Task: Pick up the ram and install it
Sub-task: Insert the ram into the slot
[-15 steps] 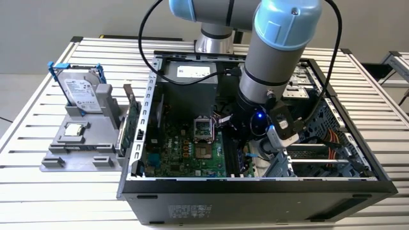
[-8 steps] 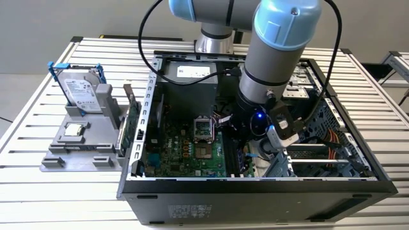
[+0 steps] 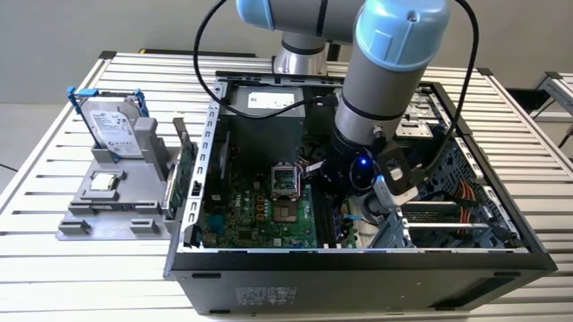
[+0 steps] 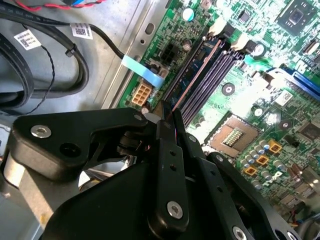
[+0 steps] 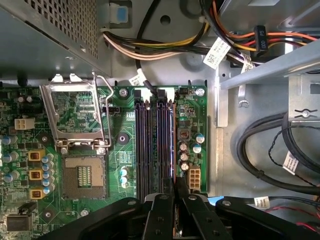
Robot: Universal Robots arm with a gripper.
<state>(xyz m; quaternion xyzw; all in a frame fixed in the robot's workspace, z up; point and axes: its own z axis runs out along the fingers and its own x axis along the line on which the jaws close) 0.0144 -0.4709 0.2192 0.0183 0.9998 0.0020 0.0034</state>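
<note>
Fingers of the gripper (image 4: 169, 117) pinch the ram (image 4: 196, 70) edge-on, its length lying along the motherboard's black slots (image 5: 150, 145).

The arm (image 3: 385, 74) is seen in the exterior view reaching steeply downward, its grey tube capped by a light-blue joint cover at the top. A black wrist section (image 3: 353, 168) is carried below the tube, with a small blue light lit on it and a black cable looped around the arm. In both wrist views the end effector (image 4: 169, 116) is seen pointed down, its black fingers (image 5: 165, 207) drawn close together with only a narrow gap left between them. A thin dark edge is pinched between the fingertips in the second wrist view. The black linkage plates (image 4: 70, 142) are spread out to either side behind the fingers.
</note>
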